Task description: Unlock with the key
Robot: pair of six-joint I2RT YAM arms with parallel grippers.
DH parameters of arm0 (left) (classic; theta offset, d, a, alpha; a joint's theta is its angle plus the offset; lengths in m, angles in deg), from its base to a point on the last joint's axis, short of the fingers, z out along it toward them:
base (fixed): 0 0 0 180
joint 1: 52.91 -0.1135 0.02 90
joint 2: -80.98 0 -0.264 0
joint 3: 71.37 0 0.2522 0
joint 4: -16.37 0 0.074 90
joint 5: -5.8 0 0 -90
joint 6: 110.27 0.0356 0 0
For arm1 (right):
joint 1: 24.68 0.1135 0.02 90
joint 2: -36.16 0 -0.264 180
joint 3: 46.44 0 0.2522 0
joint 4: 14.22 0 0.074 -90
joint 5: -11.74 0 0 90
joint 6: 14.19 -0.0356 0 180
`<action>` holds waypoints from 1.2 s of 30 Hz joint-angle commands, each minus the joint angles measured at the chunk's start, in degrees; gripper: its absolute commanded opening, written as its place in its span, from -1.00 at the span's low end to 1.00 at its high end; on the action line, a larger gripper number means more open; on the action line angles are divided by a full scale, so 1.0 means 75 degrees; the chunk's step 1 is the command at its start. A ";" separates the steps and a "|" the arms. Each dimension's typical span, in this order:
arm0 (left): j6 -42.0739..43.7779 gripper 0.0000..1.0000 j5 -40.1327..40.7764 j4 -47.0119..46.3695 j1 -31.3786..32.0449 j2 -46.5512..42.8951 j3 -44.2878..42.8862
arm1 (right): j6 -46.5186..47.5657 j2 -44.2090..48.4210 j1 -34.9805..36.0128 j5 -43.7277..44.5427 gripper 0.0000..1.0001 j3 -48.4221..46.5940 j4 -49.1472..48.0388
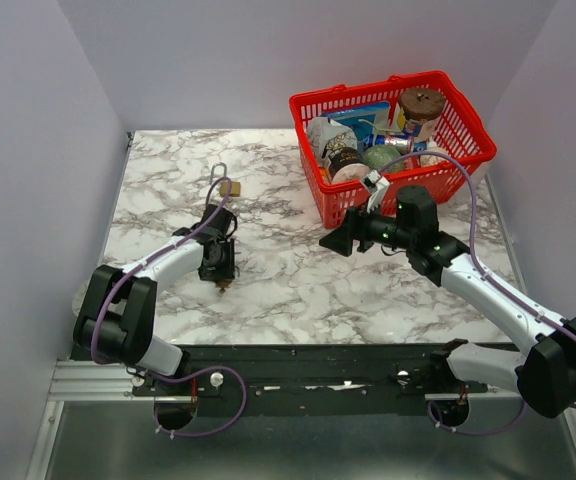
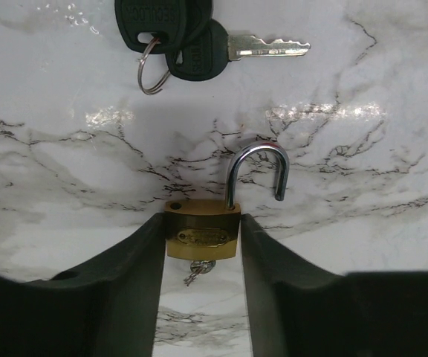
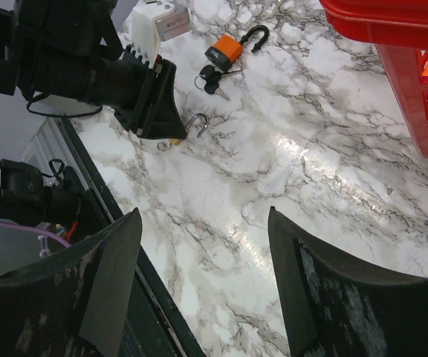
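On my left side, the left claw [image 1: 223, 280] has its 2 black fingers [image 2: 125, 297] set against both flat sides of the small brass padlock [image 2: 201, 229]. I read it as clamped on the body, right at the fingertips and low over the white marble-patterned counter [image 1: 288, 290]. The silver shackle [image 2: 257, 169] stands swung open, its free end clear of the body. A small key [image 2: 198, 271] pokes out of the bottom of the lock, between the fingers, so I judge the unlocking done or nearly so. This lock should feel dense for its size, rigid, and slick on its polished sides, with a shackle that swings loosely. The body's flat sides are the place to hold it, leaving keyway and shackle free. The key is thin and stiff and wants pinching by its head. Just beyond the shackle lies a ring of black-headed keys [image 2: 177, 37], and past that an orange padlock [image 3: 224, 52]. Moving right, the right claw [image 3: 206, 275] hangs over bare counter with its jaws wide apart and empty. It sits well apart from the brass lock and near the red plastic basket [image 1: 366, 86].
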 commanded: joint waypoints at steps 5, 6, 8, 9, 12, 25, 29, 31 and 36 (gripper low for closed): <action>0.0072 0.65 0.0422 -0.0170 -0.0047 -0.0240 0.0034 | 0.0026 -0.0028 -0.0066 -0.0111 0.55 0.0123 -0.0214; 0.0084 0.68 0.0410 -0.0193 -0.0047 -0.0276 0.0057 | 0.0026 -0.0017 -0.0066 -0.0088 0.55 0.0135 -0.0214; 0.0131 0.79 0.0433 -0.0240 -0.0035 -0.0439 0.0057 | 0.0026 0.0018 -0.0090 -0.0041 0.55 0.0135 -0.0214; 0.0143 0.85 0.0480 -0.0240 -0.0035 -0.0521 0.0057 | 0.0026 0.0030 -0.0090 -0.0041 0.55 0.0146 -0.0214; 0.0329 0.98 0.0609 -0.0369 -0.0012 -0.1013 0.0081 | 0.0002 0.0089 -0.0125 0.0006 0.56 0.0170 -0.0214; 0.0272 0.98 0.0868 -0.2348 -0.0175 -0.4340 0.0643 | -0.0431 0.0709 -0.1014 0.0756 0.56 0.0673 -0.0448; 0.0493 0.98 0.0623 -0.3109 -0.0269 -0.5219 0.0830 | -0.0490 0.1270 -0.1226 0.1445 0.56 0.0920 -0.0436; 0.0564 0.98 0.0528 -0.3274 -0.0281 -0.5466 0.0877 | -0.0490 0.1517 -0.1320 0.1727 0.56 0.1060 -0.0436; 0.0448 0.98 0.0469 -0.3357 -0.0293 -0.5982 0.0913 | -0.0373 0.2372 -0.1344 0.2771 0.56 0.1306 -0.0448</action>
